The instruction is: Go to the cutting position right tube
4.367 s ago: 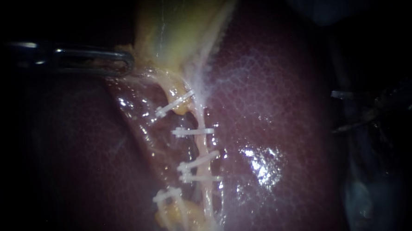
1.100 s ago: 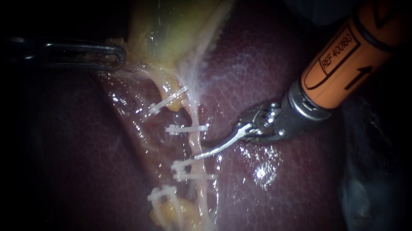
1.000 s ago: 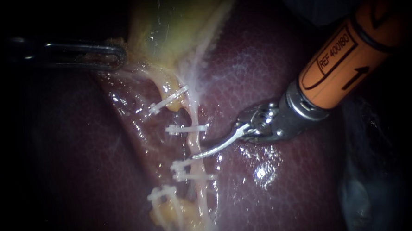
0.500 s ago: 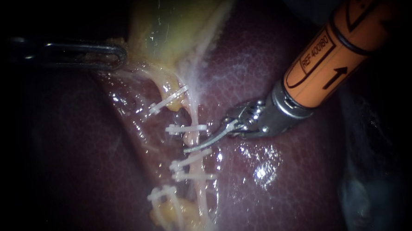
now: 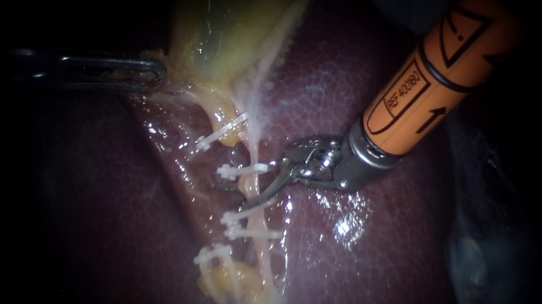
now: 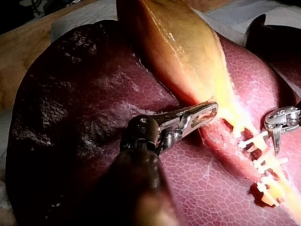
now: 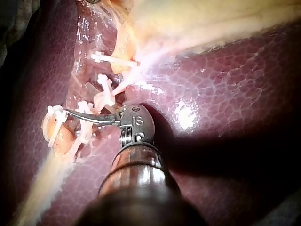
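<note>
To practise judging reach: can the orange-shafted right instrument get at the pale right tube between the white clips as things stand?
Probably yes: the orange-shafted right instrument has open jaws at the pale right tube between two white clips, nothing in between; the left instrument grips the yellowish gallbladder aside.

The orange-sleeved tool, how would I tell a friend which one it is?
Find the dark red liver; a pale tube with white clips runs down it. The right instrument comes in from the upper right, its open jaws astride that tube between two clips. Only it has an orange shaft; the left instrument, holding the gallbladder, is dark metal.
</note>
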Robot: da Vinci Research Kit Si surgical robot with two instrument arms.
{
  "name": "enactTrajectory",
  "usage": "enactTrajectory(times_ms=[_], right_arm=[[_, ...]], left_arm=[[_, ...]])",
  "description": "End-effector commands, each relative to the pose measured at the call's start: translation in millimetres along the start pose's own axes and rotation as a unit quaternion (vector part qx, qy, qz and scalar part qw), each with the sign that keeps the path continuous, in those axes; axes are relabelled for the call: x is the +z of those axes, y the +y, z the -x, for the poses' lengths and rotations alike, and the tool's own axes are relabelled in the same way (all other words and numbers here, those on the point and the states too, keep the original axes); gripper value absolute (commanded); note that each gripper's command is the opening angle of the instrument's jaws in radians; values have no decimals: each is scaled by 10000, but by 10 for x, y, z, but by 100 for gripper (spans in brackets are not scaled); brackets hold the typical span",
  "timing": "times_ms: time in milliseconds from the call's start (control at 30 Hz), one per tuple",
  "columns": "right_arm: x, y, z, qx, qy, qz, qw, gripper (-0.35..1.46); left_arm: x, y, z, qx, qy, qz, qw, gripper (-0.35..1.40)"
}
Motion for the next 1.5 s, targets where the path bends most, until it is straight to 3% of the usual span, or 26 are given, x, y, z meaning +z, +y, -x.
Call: enactTrajectory(times_ms=[33, 167, 567, 833, 1233, 1500], right_arm=[[1, 0, 0, -53, 58, -51, 10000, 82], [9, 2, -4, -339, 185, -181, 9991, 82], [34, -3, -11, -934, 183, -180, 9953, 87], [54, -10, -17, -937, 175, -199, 9953, 102], [66, -36, -39, -901, 338, -322, 9948, 107], [65, -38, -42, -925, 344, -324, 9946, 109]], left_arm=[[0, 0, 0, 1, 1, -7, 10000, -35], [1, 0, 0, 0, 0, -6, 10000, -35], [2, 0, 0, 0, 0, -3, 10000, -35], [2, 0, 1, -1, -1, -2, 10000, -35], [2, 0, 1, -1, -1, -2, 10000, -35], [2, 0, 1, -1, -1, -2, 10000, -35]])
